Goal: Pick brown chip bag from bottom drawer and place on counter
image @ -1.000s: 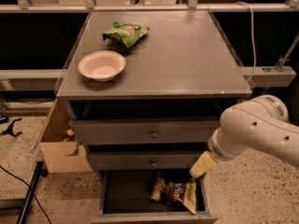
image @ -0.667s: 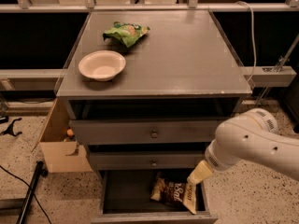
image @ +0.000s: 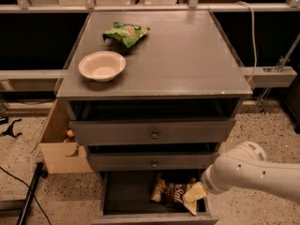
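The brown chip bag point(image: 169, 191) lies inside the open bottom drawer point(image: 126, 197), toward its right side, white lettering facing up. My gripper point(image: 193, 194) hangs low at the end of the white arm point(image: 248, 172), reaching in from the right, and sits over the bag's right end inside the drawer. Its yellowish tip overlaps the bag's edge. The counter point(image: 187, 55) is the flat dark-grey top of the cabinet, well above the gripper.
On the counter stand a white bowl point(image: 101, 65) at the left and a green snack bag point(image: 125, 33) at the back. Two upper drawers with round knobs point(image: 153, 135) are pulled slightly out. A cardboard box point(image: 58, 146) sits left of the cabinet. A black cable point(image: 18, 191) crosses the floor.
The arm has dropped and swung left, carrying the gripper from in front of the middle drawer down into the bottom drawer onto the bag's right end. The bag has not moved.
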Tool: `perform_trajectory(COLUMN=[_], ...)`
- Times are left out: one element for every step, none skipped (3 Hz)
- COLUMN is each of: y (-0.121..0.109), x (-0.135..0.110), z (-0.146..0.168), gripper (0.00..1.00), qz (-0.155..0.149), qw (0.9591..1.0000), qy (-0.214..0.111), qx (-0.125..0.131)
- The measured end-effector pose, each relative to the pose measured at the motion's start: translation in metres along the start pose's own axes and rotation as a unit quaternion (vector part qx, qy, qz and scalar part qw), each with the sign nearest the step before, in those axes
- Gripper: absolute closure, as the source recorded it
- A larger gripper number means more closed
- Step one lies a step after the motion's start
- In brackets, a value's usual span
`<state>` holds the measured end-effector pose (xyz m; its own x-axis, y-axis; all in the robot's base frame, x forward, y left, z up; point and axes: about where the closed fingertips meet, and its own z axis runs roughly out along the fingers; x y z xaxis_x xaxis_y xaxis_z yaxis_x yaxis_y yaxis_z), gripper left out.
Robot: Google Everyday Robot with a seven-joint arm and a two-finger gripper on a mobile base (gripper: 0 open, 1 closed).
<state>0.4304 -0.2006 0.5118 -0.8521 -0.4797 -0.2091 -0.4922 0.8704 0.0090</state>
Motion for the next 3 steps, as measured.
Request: perform_trajectory(y=[0.008, 0.006, 0.005], x=[0.006, 0.025, 0.027], z=[0.043, 0.059, 0.068], gripper=[0.0, 0.0, 0.0], qz=[0.049, 0.067, 0.074], qw=[0.9966, 0.995, 0.9943], qy=[-0.046, -0.046, -0.043], qx=[-0.048, -0.059, -0.064])
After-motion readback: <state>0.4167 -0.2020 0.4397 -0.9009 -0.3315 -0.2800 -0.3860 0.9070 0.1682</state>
